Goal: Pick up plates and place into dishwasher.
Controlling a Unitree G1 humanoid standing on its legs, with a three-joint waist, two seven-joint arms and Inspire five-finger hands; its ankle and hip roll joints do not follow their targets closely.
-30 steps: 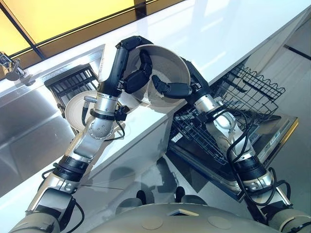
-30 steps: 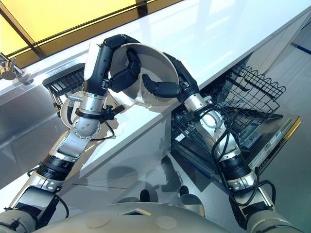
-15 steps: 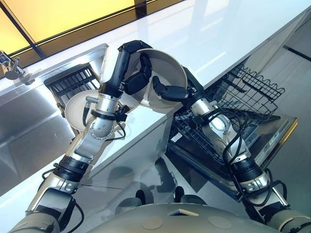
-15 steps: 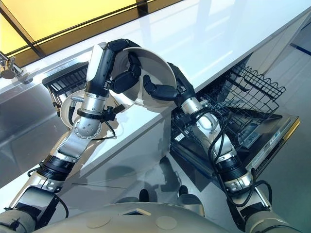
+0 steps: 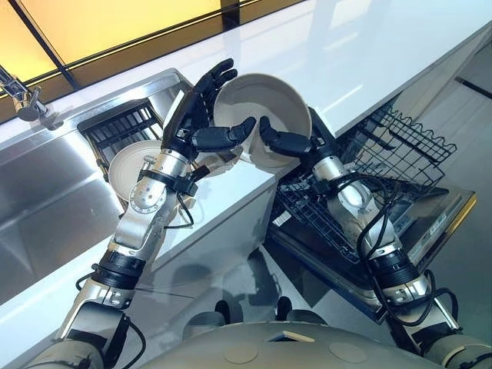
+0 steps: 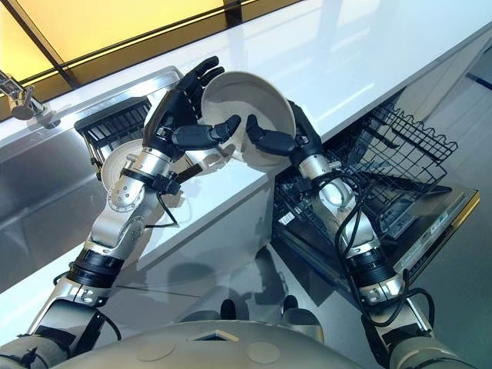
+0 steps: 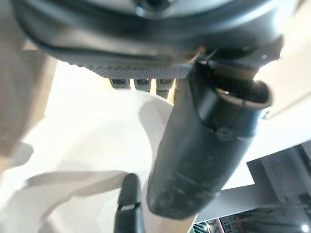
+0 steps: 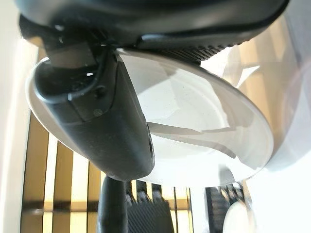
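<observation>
One plate hangs in mid-handover above the white counter, pinched at its rim by the right hand while the left hand spreads its fingers loose behind it. A second plate waits in the sink at left, and the open dishwasher rack at right appears to hold no plates, so the loading seems barely begun. No legible writing or labels can be made out.

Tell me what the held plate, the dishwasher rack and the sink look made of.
Plate: likely glazed ceramic or stoneware, off-white with a matte, speckled look.
Rack: dark coated wire, an open grid.
Sink: stainless steel, brushed grey with soft reflections.
</observation>
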